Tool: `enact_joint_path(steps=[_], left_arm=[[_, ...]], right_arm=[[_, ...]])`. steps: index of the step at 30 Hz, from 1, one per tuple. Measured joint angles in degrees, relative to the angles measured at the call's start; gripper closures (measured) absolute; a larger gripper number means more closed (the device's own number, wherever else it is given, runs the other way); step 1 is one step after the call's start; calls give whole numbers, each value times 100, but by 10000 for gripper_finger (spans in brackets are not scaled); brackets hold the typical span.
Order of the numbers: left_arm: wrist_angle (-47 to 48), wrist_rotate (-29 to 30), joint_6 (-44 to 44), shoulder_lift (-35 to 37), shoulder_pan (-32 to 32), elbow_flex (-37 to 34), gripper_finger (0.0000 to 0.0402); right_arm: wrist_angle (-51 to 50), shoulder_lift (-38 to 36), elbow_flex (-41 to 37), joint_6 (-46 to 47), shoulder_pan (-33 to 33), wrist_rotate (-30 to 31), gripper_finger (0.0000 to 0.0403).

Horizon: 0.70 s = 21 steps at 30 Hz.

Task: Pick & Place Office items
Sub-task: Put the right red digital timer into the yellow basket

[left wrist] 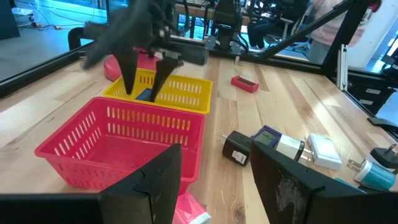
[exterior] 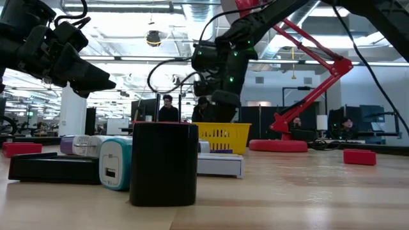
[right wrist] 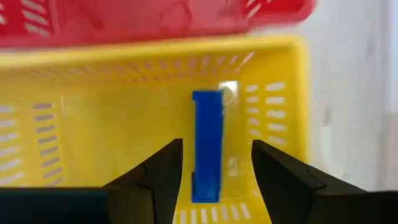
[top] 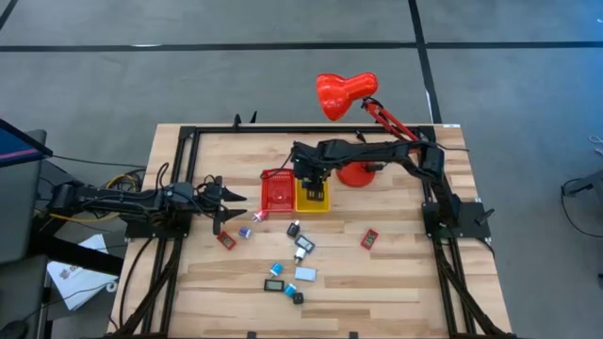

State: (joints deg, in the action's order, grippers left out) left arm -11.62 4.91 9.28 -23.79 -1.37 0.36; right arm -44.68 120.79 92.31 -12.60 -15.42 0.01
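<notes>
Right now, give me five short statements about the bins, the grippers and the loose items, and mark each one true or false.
1. The right gripper is over the yellow bin. True.
2. A blue piece lies in the yellow bin. True.
3. The red bin is full of items. False: nothing shows inside it in the left wrist view.
4. The left gripper holds a red piece. False: its fingers are apart with nothing between them, left of the red bin.
5. The red desk lamp stands on the left side of the table. False: its base is on the right, beside the yellow bin.
</notes>
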Motion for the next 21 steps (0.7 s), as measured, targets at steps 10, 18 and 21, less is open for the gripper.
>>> enact_joint_path(steps=[10,18,21], left_arm=[[0,-2,0,0,0,-2,215],[0,-2,0,0,0,0,215],[2,-7,0,0,1,-2,215]], right_arm=[[-974,-73,1228,693,103,2,221],[-1004,-554,1240,2261,1012,1440,221],[-1216,-873,1243,2458,1423,1958,221]])
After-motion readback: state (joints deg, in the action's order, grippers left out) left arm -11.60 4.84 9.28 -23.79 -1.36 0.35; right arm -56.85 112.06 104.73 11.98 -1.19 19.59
